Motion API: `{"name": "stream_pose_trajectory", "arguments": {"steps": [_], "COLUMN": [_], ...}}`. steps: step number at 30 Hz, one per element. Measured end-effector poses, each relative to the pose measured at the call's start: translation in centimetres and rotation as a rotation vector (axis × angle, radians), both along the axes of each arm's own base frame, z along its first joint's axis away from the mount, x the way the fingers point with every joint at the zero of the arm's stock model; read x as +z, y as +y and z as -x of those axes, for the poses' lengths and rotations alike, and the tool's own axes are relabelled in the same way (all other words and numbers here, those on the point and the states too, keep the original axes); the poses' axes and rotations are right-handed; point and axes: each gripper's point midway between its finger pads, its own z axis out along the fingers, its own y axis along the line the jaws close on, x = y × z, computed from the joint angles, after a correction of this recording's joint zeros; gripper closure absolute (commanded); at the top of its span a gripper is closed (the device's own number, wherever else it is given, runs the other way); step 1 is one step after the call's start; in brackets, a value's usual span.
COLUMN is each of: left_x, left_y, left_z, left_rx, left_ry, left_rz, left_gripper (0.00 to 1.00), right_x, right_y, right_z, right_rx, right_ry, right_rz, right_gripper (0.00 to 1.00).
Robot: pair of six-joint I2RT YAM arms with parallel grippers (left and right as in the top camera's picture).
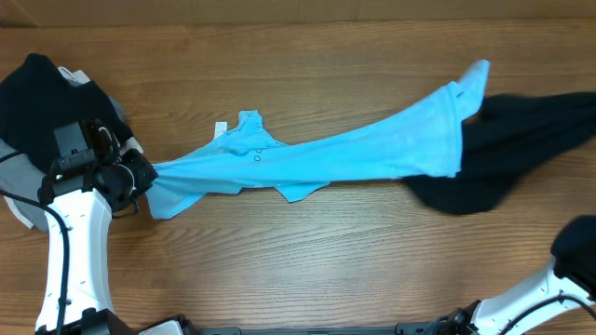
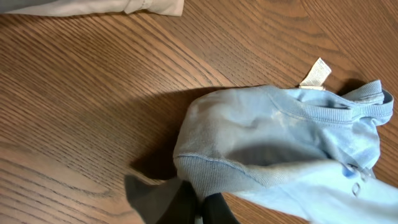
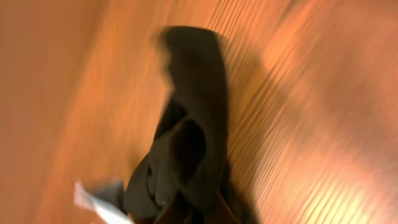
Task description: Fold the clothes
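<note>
The wood-grain table point(image 1: 307, 251) carried a light blue T-shirt point(image 1: 372, 149) pulled out long, running from the left side up toward the far right. The left end effector point(image 1: 142, 180) was clamped on the shirt's left end. In the left wrist view its dark fingers point(image 2: 214, 210) pinched a ribbed edge of blue cloth at the bottom of the frame. A small white label point(image 2: 317, 73) stood up by the collar.

The shirt's far end lay over a black garment point(image 1: 531, 135) spread on the right side of the table. Another black garment point(image 1: 37, 93) sat heaped at the far left, behind the left arm point(image 1: 74, 251), with pale cloth point(image 1: 20, 212) beside it.

The right end effector point(image 1: 577, 247) was out of the overhead view, with only its arm showing at the lower right edge. It was clenched on dark fabric point(image 3: 186, 155) that bunched up at its fingers, though that wrist view was badly blurred. Whether this fabric belonged to the black garment on the right could not be told.
</note>
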Motion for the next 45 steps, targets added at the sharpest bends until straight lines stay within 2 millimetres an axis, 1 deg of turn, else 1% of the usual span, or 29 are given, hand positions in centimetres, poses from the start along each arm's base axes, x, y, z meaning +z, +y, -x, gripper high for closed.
{"name": "stream_pose_trajectory", "arguments": {"steps": [1, 2, 3, 4, 5, 7, 8, 10, 11, 12, 14, 16, 18, 19, 20, 21, 22, 24, 25, 26, 28, 29, 31, 33, 34, 36, 40, 42, 45], "left_x": [0.0, 0.0, 0.0, 0.0, 0.0, 0.0, 0.0, 0.0, 0.0, 0.0, 0.0, 0.0, -0.1, -0.1, -0.2, -0.2, -0.1, -0.2, -0.1, -0.2, -0.1, -0.1, -0.1, -0.1, -0.1, -0.1, -0.1, -0.1, -0.1], "left_y": [0.0, 0.0, 0.0, 0.0, 0.0, 0.0, 0.0, 0.0, 0.0, 0.0, 0.0, 0.0, -0.1, -0.1, -0.1, -0.1, -0.1, -0.2, -0.1, -0.2, -0.1, -0.1, -0.2, -0.3, -0.3, -0.3, -0.3, -0.3, -0.3], "left_z": [0.0, 0.0, 0.0, 0.0, 0.0, 0.0, 0.0, 0.0, 0.0, 0.0, 0.1, 0.1, 0.2, 0.3, 0.4, 0.4, 0.3, 0.4, 0.4, 0.4, 0.4, 0.4, 0.4, 0.4, 0.4, 0.3, 0.3, 0.3, 0.4], "left_rx": [0.0, 0.0, 0.0, 0.0, 0.0, 0.0, 0.0, 0.0, 0.0, 0.0, 0.0, 0.0, 0.0, 0.0, 0.0, 0.0, 0.0, 0.0, 0.0, 0.0, 0.0, 0.0, -0.002, -0.003, -0.003, -0.004, -0.004, -0.004, -0.004], "left_ry": [0.0, 0.0, 0.0, 0.0, 0.0, 0.001, 0.0, 0.0, 0.001, 0.001, 0.004, 0.005, 0.01, 0.012, 0.016, 0.017, 0.015, 0.018, 0.015, 0.018, 0.017, 0.016, 0.014, 0.014, 0.014, 0.014, 0.013, 0.013, 0.014], "left_rz": [0.0, 0.0, 0.0, 0.0, 0.0, 0.0, 0.0, 0.0, 0.0, 0.0, 0.001, 0.002, 0.004, 0.004, 0.006, 0.006, 0.005, 0.007, 0.005, 0.006, 0.006, 0.006, 0.01, 0.012, 0.012, 0.013, 0.016, 0.016, 0.016], "left_gripper": [0.96, 0.96, 0.96, 0.96, 0.96, 0.96, 0.96, 0.96, 0.96, 0.96, 0.96, 0.96, 0.96, 0.96, 0.96, 0.96, 0.96, 0.96, 0.96, 0.96, 0.96, 0.96, 0.96, 0.96, 0.96, 0.96, 0.96, 0.96, 0.96], "right_x": [2.8, 4.0, 4.4, 4.2, 3.4, 1.9, 1.6, 0.3, 0.1, -0.2, -0.7, -1.4, -3.4, -4.6, -6.7, -9.2, -12.7, -17.4, -18.7, -20.8, -23.4, -24.5, -26.0, -27.3, -28.0, -29.0, -29.3, -29.4, -29.5], "right_y": [-1.6, -2.1, -2.0, -1.9, -1.6, -0.7, -0.4, 1.1, 1.8, 2.8, 5.6, 8.5, 11.0, 11.8, 13.1, 14.2, 15.8, 17.2, 17.7, 18.3, 19.1, 19.6, 19.9, 20.1, 20.2, 20.4, 19.5, 17.3, 13.5], "right_z": [1.9, 3.4, 4.1, 4.5, 4.5, 4.2, 4.0, 3.2, 2.9, 2.6, 1.4, -0.1, -1.0, -1.4, -1.8, -2.0, -1.6, -0.9, -0.4, -0.1, 0.2, -0.3, -1.4, -2.1, -2.1, -2.0, -1.8, -0.7, 2.1], "right_rx": [-0.084, -0.132, -0.153, -0.166, -0.164, -0.131, -0.113, -0.043, -0.013, 0.034, 0.179, 0.328, 0.432, 0.47, 0.511, 0.558, 0.611, 0.661, 0.673, 0.689, 0.714, 0.742, 0.775, 0.793, 0.8, 0.806, 0.734, 0.61, 0.407], "right_ry": [-0.034, -0.032, -0.019, -0.004, 0.022, 0.066, 0.078, 0.121, 0.128, 0.141, 0.159, 0.164, 0.211, 0.232, 0.273, 0.306, 0.36, 0.403, 0.417, 0.417, 0.4, 0.356, 0.281, 0.224, 0.212, 0.192, 0.228, 0.32, 0.442], "right_rz": [0.068, 0.097, 0.107, 0.104, 0.088, 0.048, 0.04, 0.003, -0.006, -0.02, -0.053, -0.074, -0.107, -0.119, -0.152, -0.184, -0.254, -0.318, -0.342, -0.369, -0.4, -0.402, -0.384, -0.363, -0.361, -0.355, -0.3, -0.227, -0.172], "right_gripper": [0.92, 0.86, 0.8, 0.74, 0.69, 0.6, 0.58, 0.58, 0.58, 0.54, 0.5, 0.53, 0.61, 0.68, 0.78, 0.96, 0.96, 0.96, 0.96, 0.96, 0.96, 0.96, 0.96, 0.92, 0.91, 0.91, 0.91, 0.9, 0.87]}}
